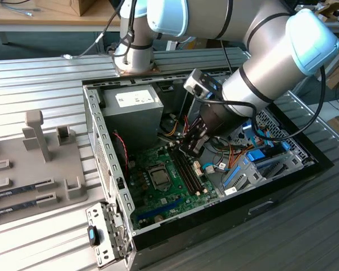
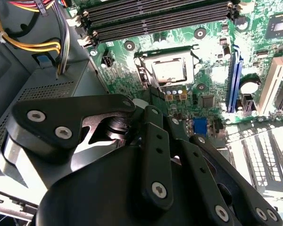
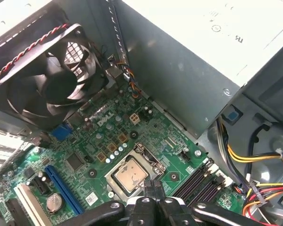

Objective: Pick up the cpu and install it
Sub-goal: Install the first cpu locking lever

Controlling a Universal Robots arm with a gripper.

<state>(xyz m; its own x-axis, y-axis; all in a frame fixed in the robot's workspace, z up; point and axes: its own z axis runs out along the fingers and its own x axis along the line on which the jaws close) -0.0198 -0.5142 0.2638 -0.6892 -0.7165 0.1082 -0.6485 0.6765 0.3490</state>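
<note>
The black multi-link gripper [image 1: 191, 144] on the silver and pale-blue arm [image 1: 254, 79] hangs inside the open black desktop computer case [image 1: 282, 175], above the green motherboard [image 1: 158, 195]; in the exterior view it sits over the long dark memory slots [image 1: 186, 169], just to the exterior view's right of the socket. Its fingers [image 3: 151, 190] appear pressed together in the first wrist view, the two dark tips side by side with no visible gap and nothing seen between them; in the second wrist view the black linkages [image 2: 153, 155] crowd the foreground and the tips themselves are hard to make out.

The cpu [image 3: 130, 175], a small flat square chip with a pale silvery metal top, lies in the motherboard socket, framed by the grey metal socket frame [image 3: 148, 157]; in the second wrist view the cpu [image 2: 169, 71] sits likewise within the frame, near the memory slots [image 2: 155, 16]; in the exterior view it shows as a pale square [image 1: 159, 176] on the board. The gripper's tips stand just beside the socket's edge in the first wrist view; whether they touch it cannot be told.

A grey metal power supply box [image 1: 133, 110] stands at the case's far end; a black round-bladed fan [image 3: 52, 80] with a red and black twisted wire is mounted by the board; yellow and orange cables [image 3: 250, 157] run near the memory slots; a grey plastic fixture tray [image 1: 39, 164] rests on the slatted metal table [image 1: 45, 73], outside the case to the exterior view's left.
</note>
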